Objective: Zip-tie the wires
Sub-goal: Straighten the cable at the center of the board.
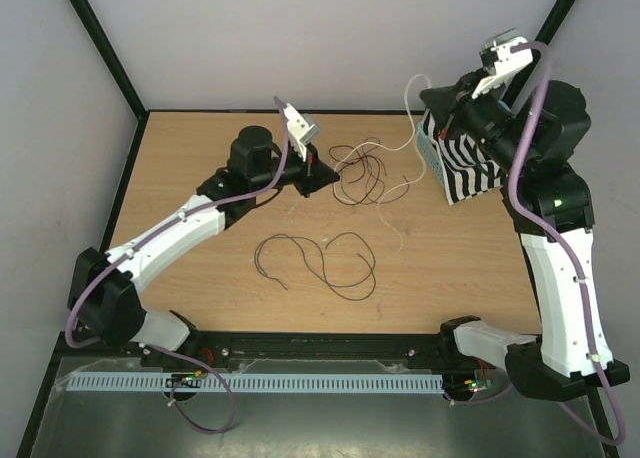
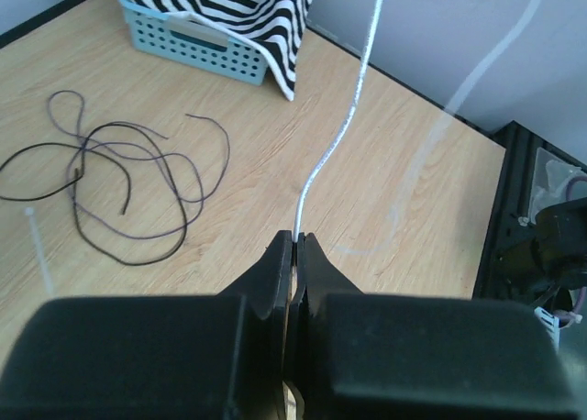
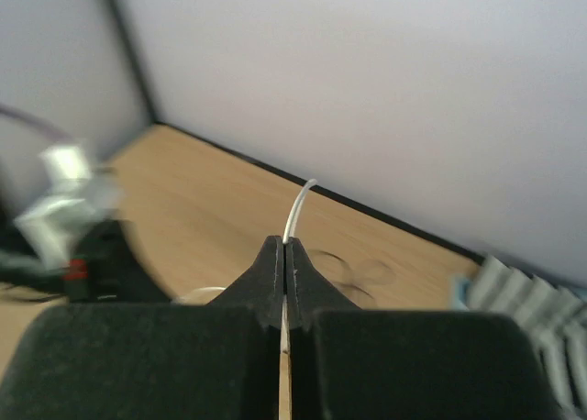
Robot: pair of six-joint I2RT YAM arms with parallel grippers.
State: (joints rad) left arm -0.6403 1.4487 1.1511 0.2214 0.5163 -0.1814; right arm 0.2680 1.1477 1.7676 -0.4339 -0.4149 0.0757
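- Left gripper: jaws fully closed, pinching the zip tie, which rises from the fingertips toward 1 o'clock in the left wrist view.
- Right gripper: held high over the table, jaws closed on the same strip; a short curved tip shows past the fingertips.
- Wires: in the top view, one tangle lies on the table just at 3 o'clock of the left gripper, with a second loop apart at 7 o'clock of the tangle.
- Basket with a striped cloth: at 3 o'clock of the tangle.

Wires on the table, left of the basket
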